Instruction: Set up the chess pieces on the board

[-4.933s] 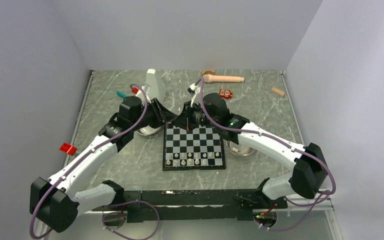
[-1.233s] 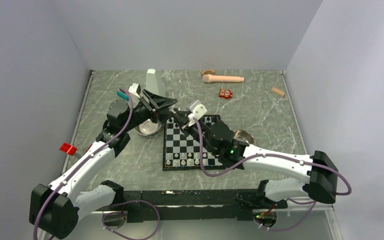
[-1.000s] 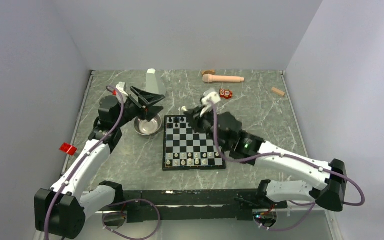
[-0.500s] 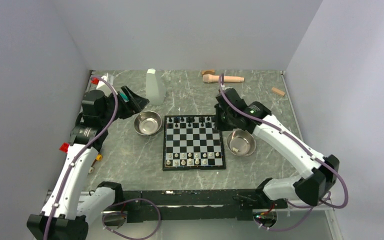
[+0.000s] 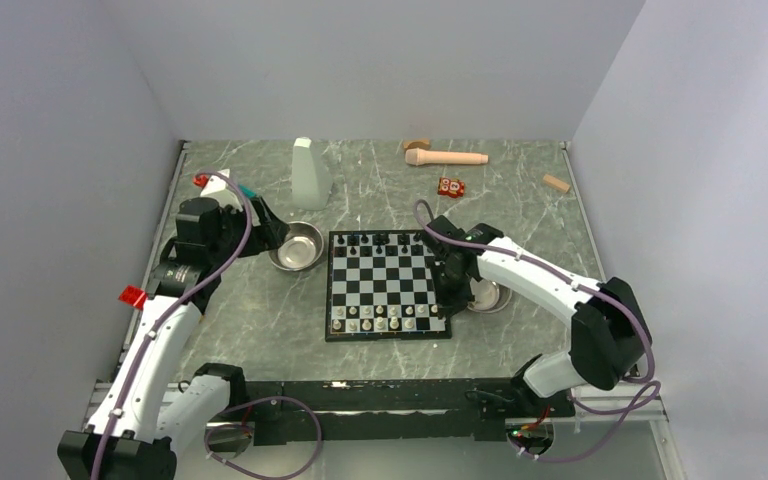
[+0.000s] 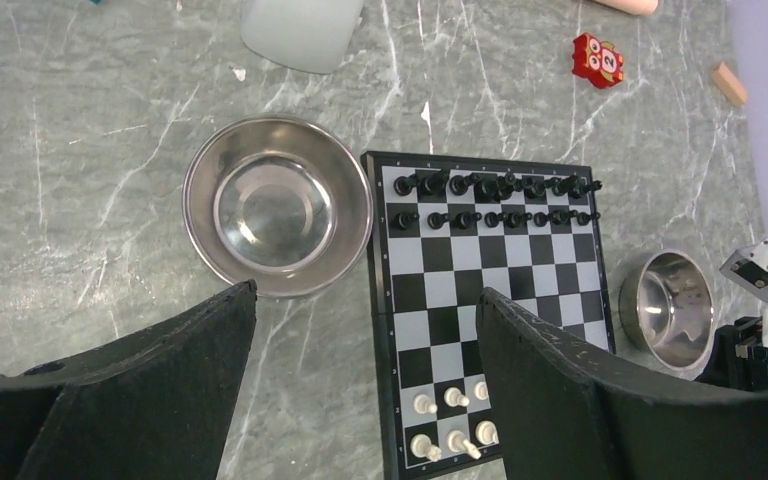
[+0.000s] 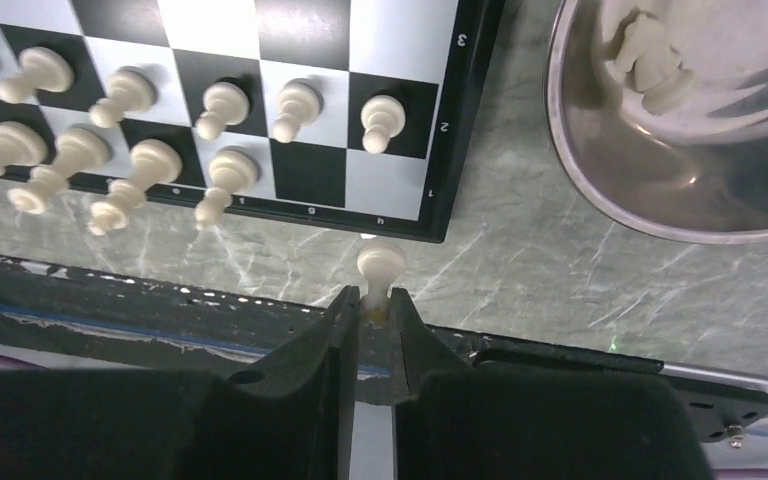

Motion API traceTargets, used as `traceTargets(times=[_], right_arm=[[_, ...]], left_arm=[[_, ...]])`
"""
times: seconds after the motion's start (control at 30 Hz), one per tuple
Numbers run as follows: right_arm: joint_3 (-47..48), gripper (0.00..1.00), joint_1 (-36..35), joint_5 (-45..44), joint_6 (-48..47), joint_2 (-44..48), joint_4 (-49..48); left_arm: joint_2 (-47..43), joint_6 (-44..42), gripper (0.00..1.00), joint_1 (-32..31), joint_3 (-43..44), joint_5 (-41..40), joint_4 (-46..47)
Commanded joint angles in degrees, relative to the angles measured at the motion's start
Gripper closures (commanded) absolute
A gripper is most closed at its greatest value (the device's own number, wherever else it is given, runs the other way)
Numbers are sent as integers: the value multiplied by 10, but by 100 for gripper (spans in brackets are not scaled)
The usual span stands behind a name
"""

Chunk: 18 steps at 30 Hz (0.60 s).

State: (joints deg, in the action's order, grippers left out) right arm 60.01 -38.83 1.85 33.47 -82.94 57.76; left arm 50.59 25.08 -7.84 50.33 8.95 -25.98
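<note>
The left gripper (image 6: pixel 365 293) hangs with jaws wide apart at 10 o'clock of the board (image 6: pixel 460 290), beside the left bowl (image 6: pixel 277 207). Two rows of black pieces (image 6: pixel 487 186) line the board's 12 o'clock edge, count unclear. At 6 o'clock stand cream pieces (image 7: pixel 225 100), six pawns visible, rows cut off left. The right gripper (image 7: pixel 375 312) clamps one cream piece (image 7: pixel 380 265) near the 5 o'clock corner. The right bowl (image 7: pixel 600 150), second of two, at 3 o'clock, partly out of frame, holds one cream piece (image 7: pixel 645 55), type unclear.

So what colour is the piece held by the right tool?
Cream-white. The piece shows best in the right wrist view, clamped in the right tool.
</note>
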Motion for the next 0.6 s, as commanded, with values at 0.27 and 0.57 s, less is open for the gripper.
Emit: traceTargets(times=[0.27,0.57], right_arm=[[-34,100,1,19,13,-41,-84],[-29,100,1,3,9,-60,-78]], left_arm=[[-5,-13,16,3,-7,-3,23],[-9,-8,16,3,-12,-1,24]])
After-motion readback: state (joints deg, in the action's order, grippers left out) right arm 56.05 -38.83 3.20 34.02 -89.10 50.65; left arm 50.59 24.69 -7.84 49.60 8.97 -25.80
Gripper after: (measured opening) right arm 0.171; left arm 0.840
